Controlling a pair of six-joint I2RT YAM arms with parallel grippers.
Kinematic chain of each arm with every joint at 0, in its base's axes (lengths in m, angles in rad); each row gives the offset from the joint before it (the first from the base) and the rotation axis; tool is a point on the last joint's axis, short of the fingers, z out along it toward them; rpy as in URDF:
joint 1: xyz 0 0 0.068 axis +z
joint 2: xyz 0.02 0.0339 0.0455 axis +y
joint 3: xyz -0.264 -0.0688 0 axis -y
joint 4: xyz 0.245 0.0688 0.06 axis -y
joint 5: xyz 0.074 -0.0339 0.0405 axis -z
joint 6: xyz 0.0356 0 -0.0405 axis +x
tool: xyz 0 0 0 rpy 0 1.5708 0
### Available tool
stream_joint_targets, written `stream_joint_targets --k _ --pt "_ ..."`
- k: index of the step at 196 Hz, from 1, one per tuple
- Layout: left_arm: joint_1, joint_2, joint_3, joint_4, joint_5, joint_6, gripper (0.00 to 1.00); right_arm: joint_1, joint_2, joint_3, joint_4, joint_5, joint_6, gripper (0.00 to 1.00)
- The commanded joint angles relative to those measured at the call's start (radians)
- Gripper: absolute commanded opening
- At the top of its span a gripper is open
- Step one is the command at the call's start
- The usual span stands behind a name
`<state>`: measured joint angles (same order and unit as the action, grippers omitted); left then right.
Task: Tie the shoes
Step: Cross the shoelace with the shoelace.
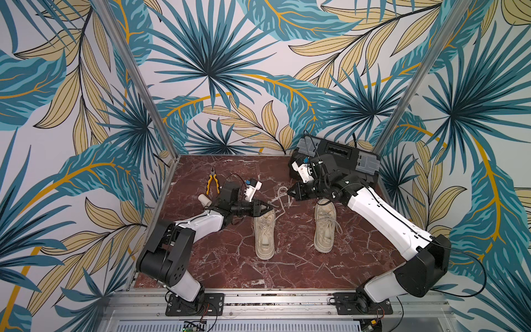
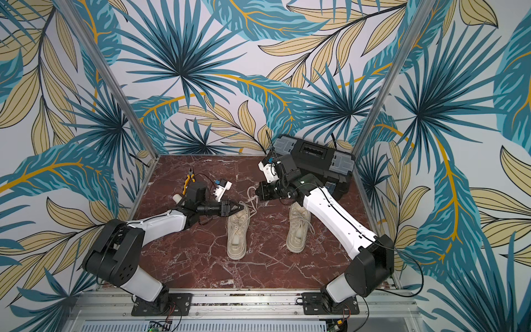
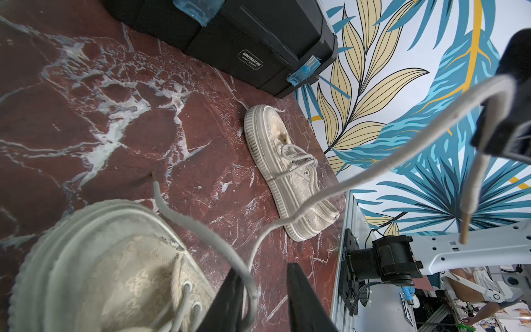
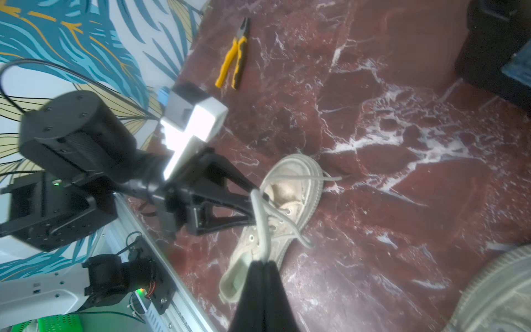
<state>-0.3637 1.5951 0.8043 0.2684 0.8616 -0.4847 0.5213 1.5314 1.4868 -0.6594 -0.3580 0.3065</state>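
Pinching long beige lace (image 4: 260, 224) of worn cream ridged-sole fabric shoe (image 1: 264, 235), jaws pressed together: right gripper (image 4: 262, 263). Partly spread, strand draped over one finger (image 3: 224, 310): left gripper (image 3: 265, 267).

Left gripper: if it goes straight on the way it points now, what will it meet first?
Probably the lace hanging just ahead of the left gripper, which the right gripper holds up. Beyond it lies the far shoe; depth is unclear.

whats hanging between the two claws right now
A looped beige lace from one shoe hangs between the left claw and right claw, seen in both top views.
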Motion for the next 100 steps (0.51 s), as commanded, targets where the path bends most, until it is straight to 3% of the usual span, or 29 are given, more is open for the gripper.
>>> stream_joint_targets --k 1,100 --pt "0.000 -0.004 0.037 0.034 0.020 0.012 0.31 0.015 0.042 0.038 -0.003 -0.040 0.010 0.00" --pt "-0.015 -0.002 0.049 0.041 0.019 0.006 0.32 0.075 0.128 0.125 0.028 -0.047 0.048 0.00"
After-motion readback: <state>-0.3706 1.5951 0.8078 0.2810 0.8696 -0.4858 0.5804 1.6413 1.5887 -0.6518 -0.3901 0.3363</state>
